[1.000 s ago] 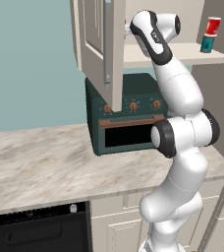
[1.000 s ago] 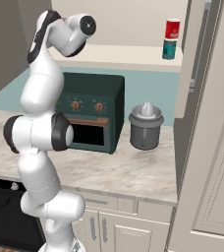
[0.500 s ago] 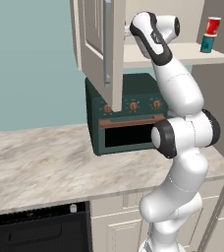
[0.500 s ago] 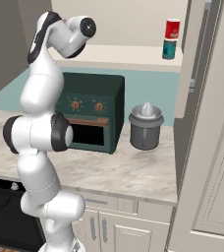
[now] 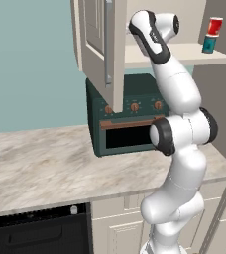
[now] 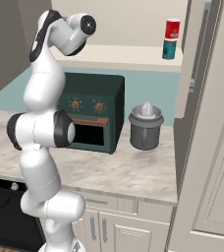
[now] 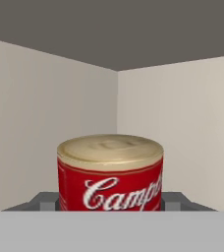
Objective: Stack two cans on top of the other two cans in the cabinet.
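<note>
I am working up inside the cabinet point(image 5: 97, 47), whose door is hanging open at 9 o'clock of my arm in the left base view. Its pale shelf point(image 6: 128, 58) is running above the green oven point(image 6: 92, 110).

Out at the shelf's 3 o'clock end, one red can point(image 5: 214, 26) is already sitting squarely on a teal can point(image 5: 209, 44); that pair looks done.

In the hand view a second red can point(image 7: 110, 172) is sitting dead centre, upright, between my two finger tips point(image 7: 49, 201), one tip showing on each side of it. My gripper point(image 7: 109, 203) is looking closed around this can low on its body, though the contact itself is hidden, so I am treating the hold as likely, not certain.

Judgement for this step: I am carrying this can to a second base can, which I cannot locate here. To do it well: keeping the can vertical, clearing the other can's rim before centring, lowering straight, and releasing only once it is seated flat.
</note>
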Controlling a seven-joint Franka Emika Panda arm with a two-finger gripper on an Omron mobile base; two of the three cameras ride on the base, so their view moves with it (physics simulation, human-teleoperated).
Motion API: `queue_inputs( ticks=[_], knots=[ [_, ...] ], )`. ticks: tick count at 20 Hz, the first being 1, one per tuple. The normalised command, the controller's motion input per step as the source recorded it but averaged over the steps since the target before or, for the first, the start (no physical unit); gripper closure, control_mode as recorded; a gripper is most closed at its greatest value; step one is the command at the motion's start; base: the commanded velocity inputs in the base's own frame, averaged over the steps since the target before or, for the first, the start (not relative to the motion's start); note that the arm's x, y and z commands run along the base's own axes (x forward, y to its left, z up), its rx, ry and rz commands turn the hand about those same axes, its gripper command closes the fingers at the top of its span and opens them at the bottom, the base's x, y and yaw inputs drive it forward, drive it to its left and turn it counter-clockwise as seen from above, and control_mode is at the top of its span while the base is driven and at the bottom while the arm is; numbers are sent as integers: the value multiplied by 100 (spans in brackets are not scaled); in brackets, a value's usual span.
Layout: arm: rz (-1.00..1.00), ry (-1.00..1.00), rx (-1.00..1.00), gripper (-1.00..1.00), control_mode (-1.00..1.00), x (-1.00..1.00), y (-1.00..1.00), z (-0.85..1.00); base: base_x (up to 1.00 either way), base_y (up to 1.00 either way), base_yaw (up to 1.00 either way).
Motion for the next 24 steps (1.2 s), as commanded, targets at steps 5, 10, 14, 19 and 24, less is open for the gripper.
queue_inputs(
  ticks=[5,10,14,19,24],
  knots=[
    [0,2,1,100,-100,5,-1,8,0,0,0],
    [0,2,0,100,-100,0,0,3,0,0,0],
    [0,1,0,100,-100,0,0,-1,0,0,0],
    [0,0,0,100,-100,0,0,-12,0,0,0],
    [0,0,0,100,-100,0,0,-23,0,0,0]
  ],
)
